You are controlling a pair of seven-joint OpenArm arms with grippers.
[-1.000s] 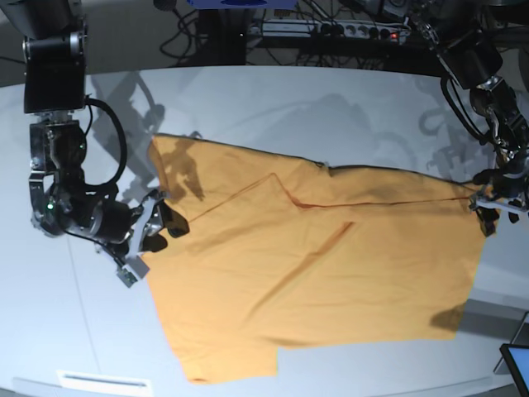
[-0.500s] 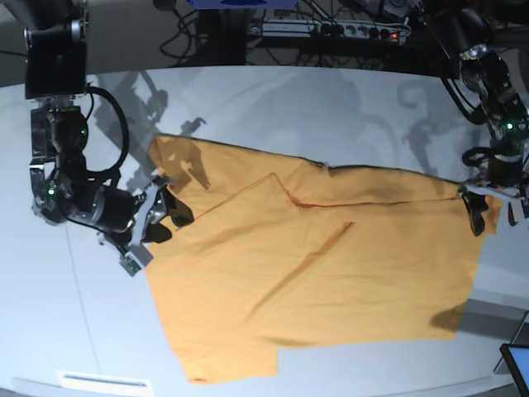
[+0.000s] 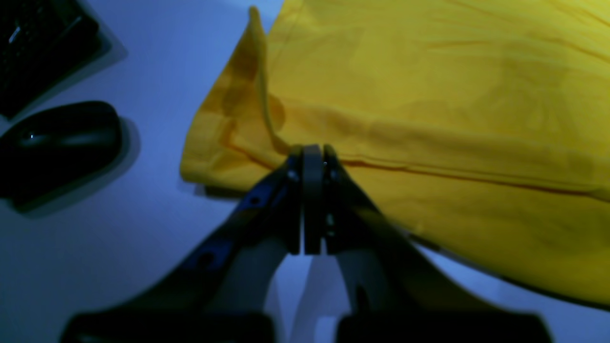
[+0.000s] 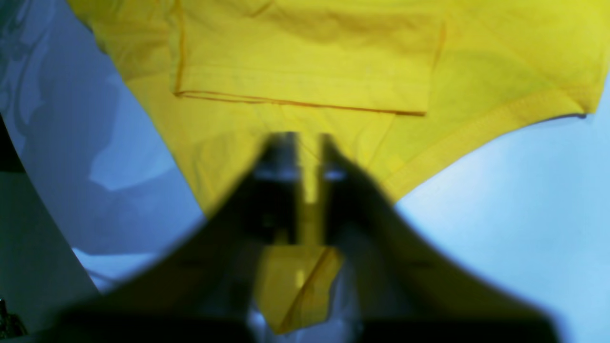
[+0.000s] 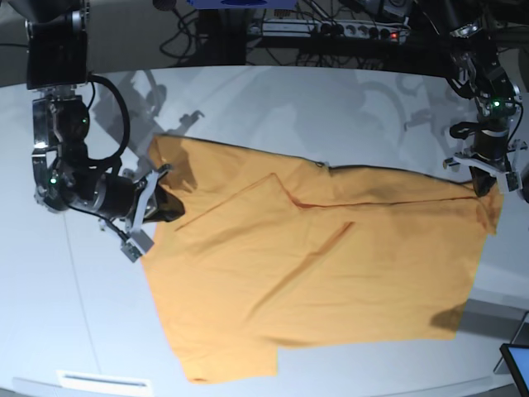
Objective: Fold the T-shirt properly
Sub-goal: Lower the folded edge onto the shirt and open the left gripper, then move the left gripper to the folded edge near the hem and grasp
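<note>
The orange-yellow T-shirt [image 5: 314, 265] lies spread on the white table [image 5: 331, 107], with folds and creases across its middle. My right gripper [image 5: 161, 203] is at the shirt's left edge in the base view. In the right wrist view this gripper [image 4: 307, 143] is nearly shut and empty above the yellow T-shirt [image 4: 305, 57] cloth. My left gripper [image 5: 482, 178] is at the shirt's far right corner. The left wrist view shows that gripper [image 3: 312, 153] shut on nothing above the T-shirt [image 3: 429, 95], and the cloth beside it stands up in a ridge.
A black mouse [image 3: 62, 138] and a keyboard [image 3: 38, 38] lie on the table beside the left gripper. A power strip [image 5: 331, 29] and cables run along the back. A dark screen corner [image 5: 517, 364] is at the front right, a white label [image 5: 103, 380] at the front left.
Both grippers have gone from open to shut or nearly shut, empty, above the shirt. The left gripper moved toward the far side. The right gripper moved a little toward the far side.
</note>
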